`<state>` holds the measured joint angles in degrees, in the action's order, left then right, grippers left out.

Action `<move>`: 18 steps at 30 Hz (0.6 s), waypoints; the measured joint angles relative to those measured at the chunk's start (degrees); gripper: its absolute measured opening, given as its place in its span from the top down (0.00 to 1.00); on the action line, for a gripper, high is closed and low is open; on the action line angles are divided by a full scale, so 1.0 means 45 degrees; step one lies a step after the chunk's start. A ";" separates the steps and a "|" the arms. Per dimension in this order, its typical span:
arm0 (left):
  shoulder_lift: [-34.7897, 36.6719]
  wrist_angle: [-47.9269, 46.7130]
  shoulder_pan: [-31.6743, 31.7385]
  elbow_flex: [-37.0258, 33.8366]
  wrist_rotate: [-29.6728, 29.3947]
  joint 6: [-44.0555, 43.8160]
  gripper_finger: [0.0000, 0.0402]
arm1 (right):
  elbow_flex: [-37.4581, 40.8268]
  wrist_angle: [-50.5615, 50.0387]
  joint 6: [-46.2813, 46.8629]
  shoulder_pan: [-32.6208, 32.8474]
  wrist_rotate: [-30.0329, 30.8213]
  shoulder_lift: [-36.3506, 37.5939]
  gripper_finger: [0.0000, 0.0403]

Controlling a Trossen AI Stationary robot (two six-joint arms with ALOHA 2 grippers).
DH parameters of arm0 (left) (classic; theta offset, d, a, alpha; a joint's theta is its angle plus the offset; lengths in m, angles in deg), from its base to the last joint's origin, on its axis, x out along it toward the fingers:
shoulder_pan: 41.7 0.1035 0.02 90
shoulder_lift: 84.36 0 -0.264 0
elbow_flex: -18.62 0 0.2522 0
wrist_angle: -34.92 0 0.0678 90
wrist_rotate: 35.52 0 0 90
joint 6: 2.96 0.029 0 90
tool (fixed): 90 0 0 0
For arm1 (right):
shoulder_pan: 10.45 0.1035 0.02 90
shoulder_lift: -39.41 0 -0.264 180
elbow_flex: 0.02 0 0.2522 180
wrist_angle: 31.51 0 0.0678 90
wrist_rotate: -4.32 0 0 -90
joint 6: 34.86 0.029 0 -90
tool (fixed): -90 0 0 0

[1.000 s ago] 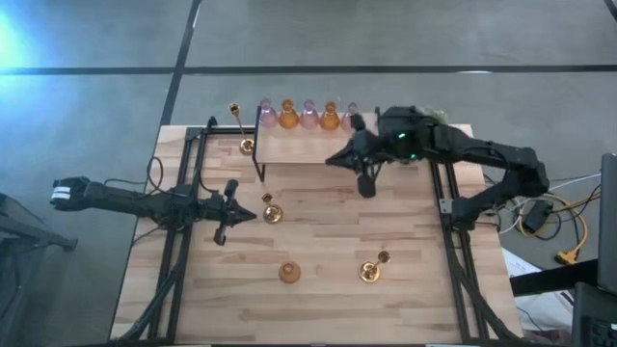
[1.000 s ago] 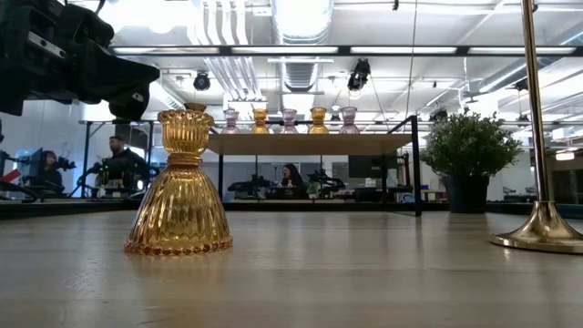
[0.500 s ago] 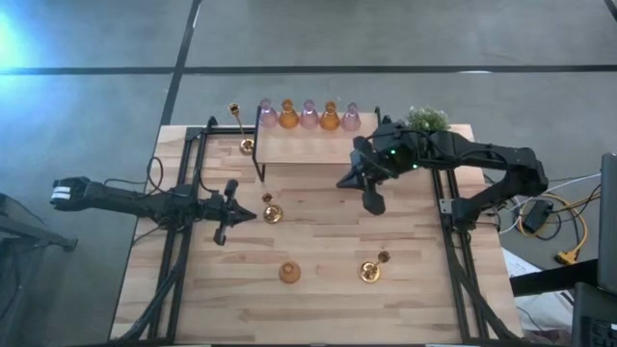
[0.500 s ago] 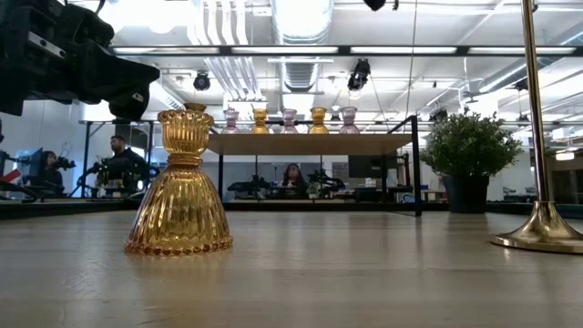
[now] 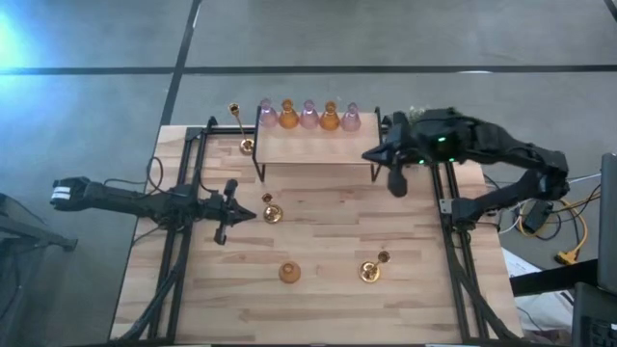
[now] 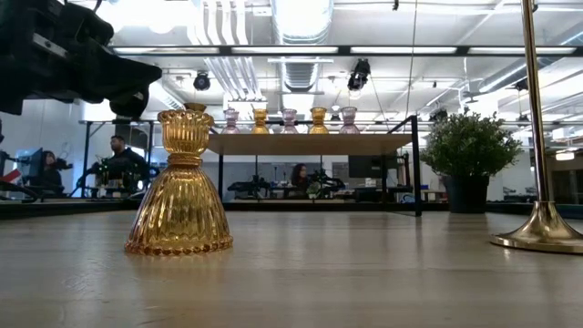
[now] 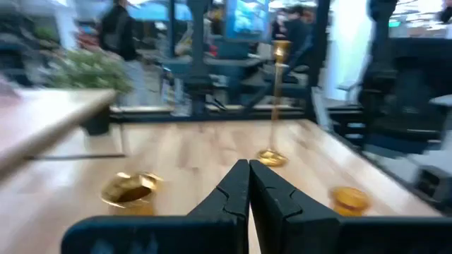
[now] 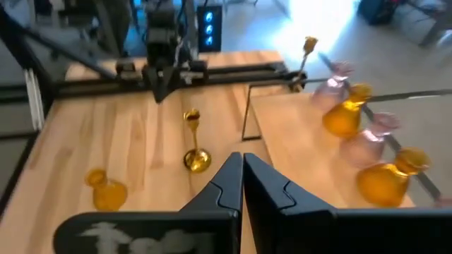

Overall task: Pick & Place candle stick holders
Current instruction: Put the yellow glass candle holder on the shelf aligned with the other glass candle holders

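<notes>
Five pink and amber glass holders (image 5: 308,116) stand in a row on the raised shelf (image 5: 318,149) at the table's far side; they also show in the right wrist view (image 8: 346,116). One amber glass holder (image 5: 289,273) stands on the table near the front and looms large in the low view (image 6: 182,187). Gold candlesticks stand at the far left (image 5: 247,145), mid-table (image 5: 271,213) and front right (image 5: 369,272). My left gripper (image 5: 246,214) is shut and empty beside the mid-table candlestick. My right gripper (image 5: 394,183) is shut and empty, raised by the shelf's right end.
A green potted plant (image 6: 469,155) stands at the table's far right, mostly under my right arm in the high view. Black frame rails (image 5: 183,241) run along both table sides. Bare wood lies between the shelf and the front pieces. People sit in the room beyond.
My right gripper has swung toward the table's right edge, from in front of the shelf's middle to its right end, staying shut and empty. My right arm now covers the plant in the high view. No holder has moved.
</notes>
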<state>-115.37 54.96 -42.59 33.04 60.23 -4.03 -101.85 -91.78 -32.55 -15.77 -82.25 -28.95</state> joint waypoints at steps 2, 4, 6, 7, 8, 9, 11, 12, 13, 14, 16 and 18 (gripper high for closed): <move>0.0006 0.0217 0.0016 0.0000 -0.0769 0.0333 0.97 | 0.0000 -0.0003 0.0218 -0.0025 0.0102 0.0458 0.98; 0.0005 0.0463 0.0016 0.0000 -0.1047 0.0159 0.97 | 0.0000 -0.0005 0.0436 -0.0021 0.0327 0.0903 0.98; 0.0019 0.0668 0.0016 0.0000 -0.1056 -0.0458 0.97 | 0.0000 -0.0003 0.0648 -0.0021 0.0554 0.1303 0.98; 0.0024 0.0874 0.0016 0.0000 -0.1062 -0.0733 0.97 | 0.0002 -0.0005 0.0698 -0.0021 0.0715 0.1491 0.98; 0.0024 0.1183 0.0012 0.0000 -0.1061 -0.1181 0.97 | 0.0013 -0.0003 0.0731 -0.0021 0.0909 0.1662 0.98; 0.0028 0.1553 0.0011 0.0010 -0.1061 -0.1631 0.97 | 0.0028 -0.0005 0.0730 -0.0021 0.1116 0.1821 0.98; 0.0032 0.2257 0.0028 0.0179 -0.1236 -0.2202 0.97 | 0.0039 -0.0003 0.0726 -0.0021 0.1528 0.2084 0.98; 0.0029 0.2709 0.0031 0.0312 -0.1440 -0.2424 0.97 | 0.0039 0.0002 0.0721 -0.0021 0.1744 0.2172 0.98; 0.0031 0.3222 0.0031 0.0462 -0.1581 -0.2611 0.97 | 0.0044 0.0002 0.0721 -0.0021 0.1953 0.2249 0.98; 0.0034 0.3784 0.0031 0.0642 -0.1636 -0.2767 0.97 | 0.0053 -0.0003 0.0712 -0.0021 0.2114 0.2312 0.98; 0.0034 0.4806 0.0031 0.1083 -0.1639 -0.2869 0.97 | 0.0076 -0.0007 0.0679 -0.0021 0.2283 0.2389 0.98; 0.0039 0.5538 0.0027 0.1657 -0.1634 -0.3013 0.97 | 0.0100 0.0011 0.0601 -0.0029 0.2384 0.2439 0.98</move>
<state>-115.19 79.88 -42.47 40.50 52.87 -17.59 -101.40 -91.73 -29.84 -15.90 -71.52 -17.98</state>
